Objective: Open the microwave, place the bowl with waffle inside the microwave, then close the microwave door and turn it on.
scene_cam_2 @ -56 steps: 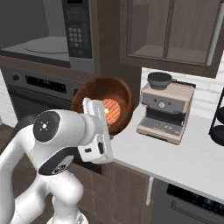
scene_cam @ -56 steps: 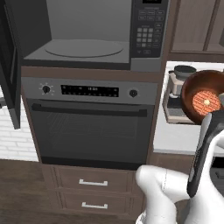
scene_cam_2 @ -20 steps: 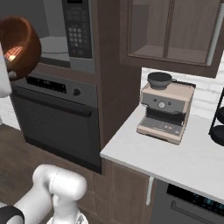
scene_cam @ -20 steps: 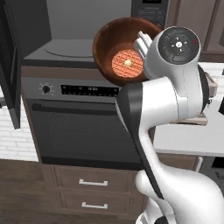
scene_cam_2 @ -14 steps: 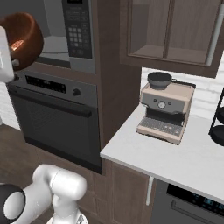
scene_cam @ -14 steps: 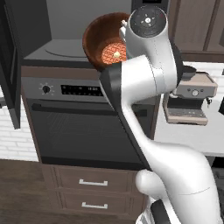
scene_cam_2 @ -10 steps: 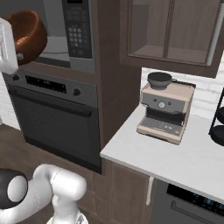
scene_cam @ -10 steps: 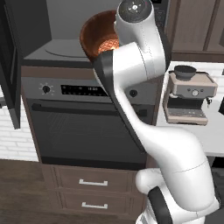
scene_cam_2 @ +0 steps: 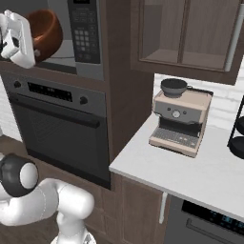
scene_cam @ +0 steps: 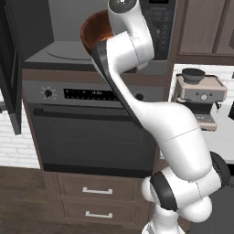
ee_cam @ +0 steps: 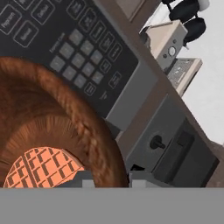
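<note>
The reddish-brown bowl (scene_cam: 94, 30) hangs tilted in front of the open microwave (scene_cam: 55, 27), level with its grey cavity and above the glass turntable (scene_cam: 68, 51). My gripper (ee_cam: 111, 178) is shut on the bowl's rim (ee_cam: 83, 124), and the orange waffle (ee_cam: 43, 167) lies inside the bowl. From the right base view the white hand (scene_cam_2: 18, 37) holds the bowl (scene_cam_2: 46, 29) just left of the keypad (scene_cam_2: 83, 33). The microwave door (scene_cam: 10, 68) stands swung open at the far left.
Below the microwave is a wall oven (scene_cam: 91, 137) with knobs and a bar handle. A coffee machine (scene_cam_2: 183, 119) stands on the white counter (scene_cam_2: 200, 176) to the right. Drawers (scene_cam: 98, 192) sit under the oven.
The arm has swung the bowl up and to the left, from in front of the oven's top edge to the microwave opening. The grip on the rim is unchanged.
</note>
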Controlling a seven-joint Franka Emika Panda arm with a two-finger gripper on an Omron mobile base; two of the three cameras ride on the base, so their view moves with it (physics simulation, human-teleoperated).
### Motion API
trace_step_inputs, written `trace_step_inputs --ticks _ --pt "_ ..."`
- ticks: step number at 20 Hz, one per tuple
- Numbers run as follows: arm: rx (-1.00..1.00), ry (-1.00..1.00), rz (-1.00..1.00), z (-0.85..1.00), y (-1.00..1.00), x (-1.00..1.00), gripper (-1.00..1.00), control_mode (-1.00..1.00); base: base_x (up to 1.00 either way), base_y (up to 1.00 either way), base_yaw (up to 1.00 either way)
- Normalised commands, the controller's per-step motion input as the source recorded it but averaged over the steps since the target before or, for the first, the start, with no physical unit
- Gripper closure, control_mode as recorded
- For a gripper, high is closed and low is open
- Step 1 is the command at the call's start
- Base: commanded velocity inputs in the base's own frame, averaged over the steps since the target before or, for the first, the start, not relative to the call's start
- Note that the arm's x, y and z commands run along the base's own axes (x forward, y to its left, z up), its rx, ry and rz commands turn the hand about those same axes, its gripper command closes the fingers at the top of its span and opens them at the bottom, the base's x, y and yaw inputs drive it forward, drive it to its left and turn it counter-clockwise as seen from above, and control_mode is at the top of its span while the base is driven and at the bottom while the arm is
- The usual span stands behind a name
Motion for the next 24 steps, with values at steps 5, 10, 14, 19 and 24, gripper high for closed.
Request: trace_step_inputs --ticks 5,10,14,19,24 --pt "0.00 0.00 0.00 0.00 0.21 0.71 1.00 -1.00 0.00 0.00 0.00" --pt "0.00 0.00 0.00 -0.11 0.19 0.69 1.00 -1.00 0.00 0.00 0.00" --pt "0.00 0.00 -0.02 -0.16 0.17 0.68 1.00 -1.00 0.00 0.00 0.00" --pt "0.00 0.00 -0.05 -0.18 0.13 0.66 1.00 -1.00 0.00 0.00 0.00" --pt "0.00 0.00 -0.04 -0.05 0.12 0.64 1.00 -1.00 0.00 0.00 0.00"
